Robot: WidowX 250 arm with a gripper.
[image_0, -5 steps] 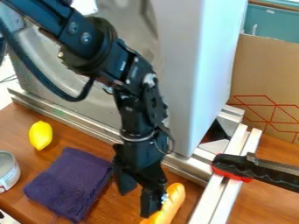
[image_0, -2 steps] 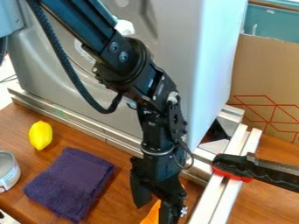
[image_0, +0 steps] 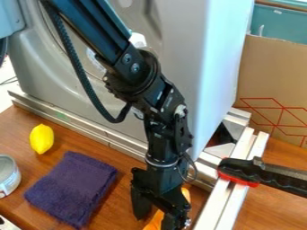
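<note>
- A large grey panelled metal box stands at the far side of the brown wooden table, with no visible shift.
- The black jointed robot arm is farther right and nearer than a second ago, with a slighter move in the last moment. This brings its gripper farther over the bread-shaped thing, which I judge to be lining up rather than a completed grasp.
- The arm slants in from the far left, bends at its thick round joint, and drops almost straight down through the wrist.
- The black two-finger gripper hangs at the near edge, right of centre. Its fingers are spread apart, one to the left and one to the right, so they look open; I cannot tell whether either touches the thing below.
- A folded dark purple cloth lies flat, left of the gripper, unchanged.
- The long, rounded, yellow-orange bread-shaped thing lies on the table, near and right of centre, just left of the silver metal rails. The gripper partly hides it; parts show between the fingers and to their right.
- A round silver can at the left edge and a bright yellow lemon, farther back, also keep their places.
</note>
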